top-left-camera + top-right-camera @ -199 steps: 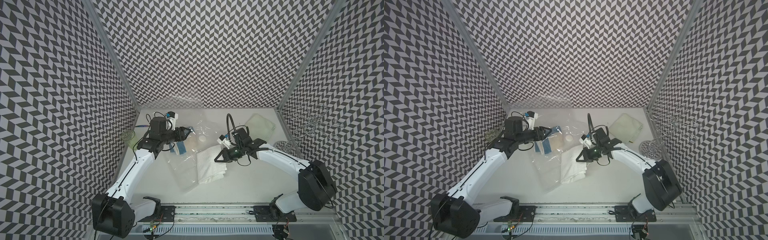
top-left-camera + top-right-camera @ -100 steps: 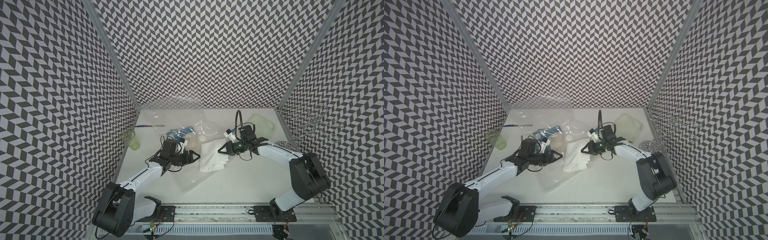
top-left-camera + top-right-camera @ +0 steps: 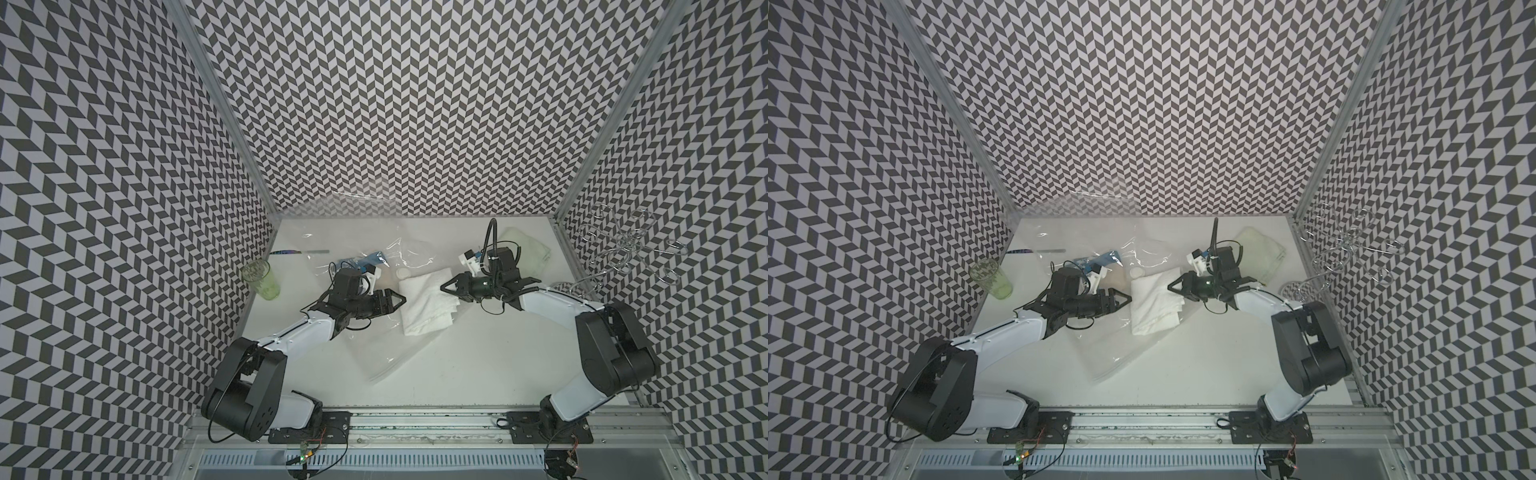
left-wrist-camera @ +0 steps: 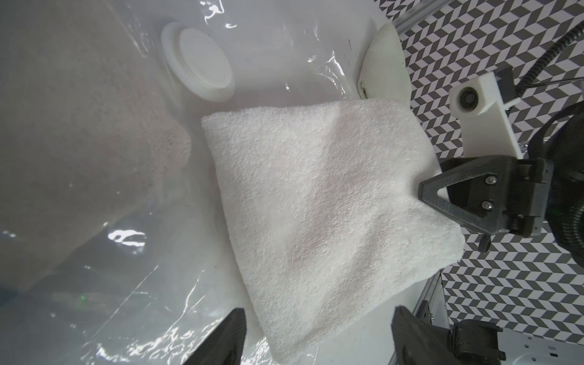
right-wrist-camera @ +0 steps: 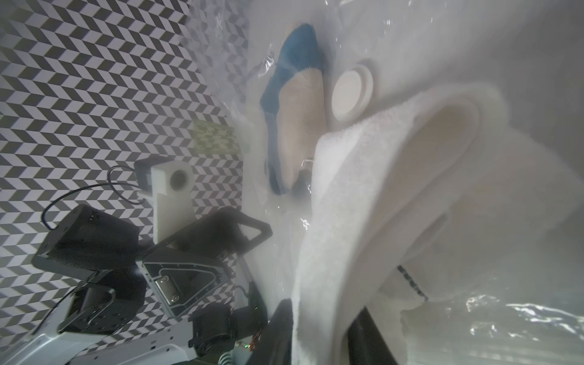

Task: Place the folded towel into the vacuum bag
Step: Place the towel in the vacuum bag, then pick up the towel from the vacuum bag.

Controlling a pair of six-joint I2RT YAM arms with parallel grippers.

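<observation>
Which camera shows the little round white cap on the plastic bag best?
The left wrist view: the round white cap fills a big, sharp patch there, whole rim visible. The right wrist view shows it smaller and hazier. In both top views it is only a tiny white dot.

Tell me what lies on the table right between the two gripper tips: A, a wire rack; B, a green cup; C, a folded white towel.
C: both top views show the folded white towel lying between the left gripper and the right gripper.
</observation>
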